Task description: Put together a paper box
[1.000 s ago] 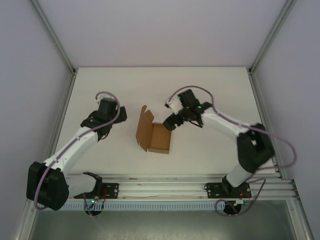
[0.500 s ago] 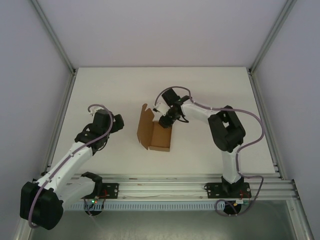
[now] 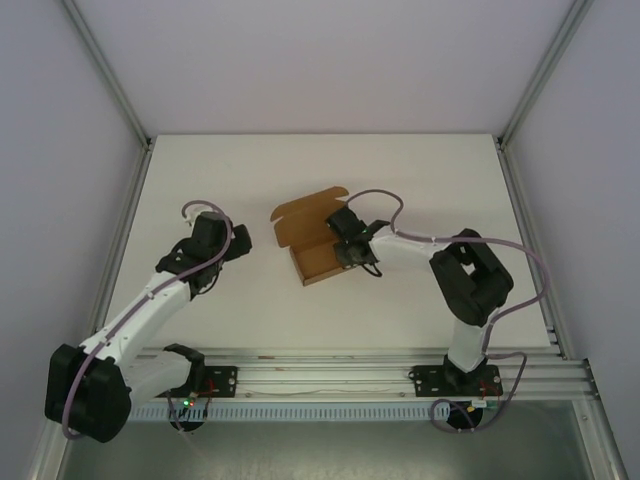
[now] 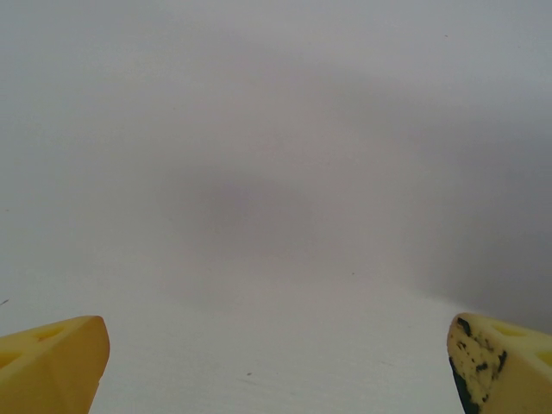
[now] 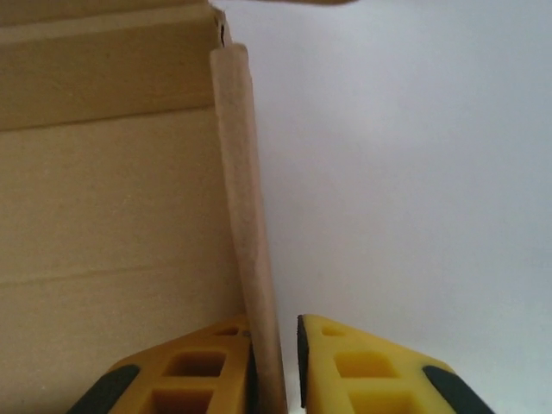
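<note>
Pinching the box wall: right hand (image 5: 274, 366), clenched on the paper box (image 5: 103, 216), thin right-side wall squeezed between the two yellow fingers (image 5: 194, 375), one inside the box and one outside

Paper box: plain brown kraft, sitting flat on the white tabletop (image 3: 430, 170), between the two hands, turned a bit askew

Box state: tray part formed with its low walls standing, open on top, fold creases running across the inside face

Top: lid flap (image 3: 305, 212) open, coming off the far side of the box, can't tell if fully upright or leaning back

Grip spot: near the corner of the box closest to the right arm (image 3: 470, 280), which reaches in from the right of the box

Other side: left hand (image 3: 232, 243), released, yellow fingertips (image 4: 52, 362) spread wide with plain tabletop showing between them, off to the left of the box, clearly apart from it, not touching

Left wrist view: pretty blurry tbh, just pale surface past the fingertips
</note>
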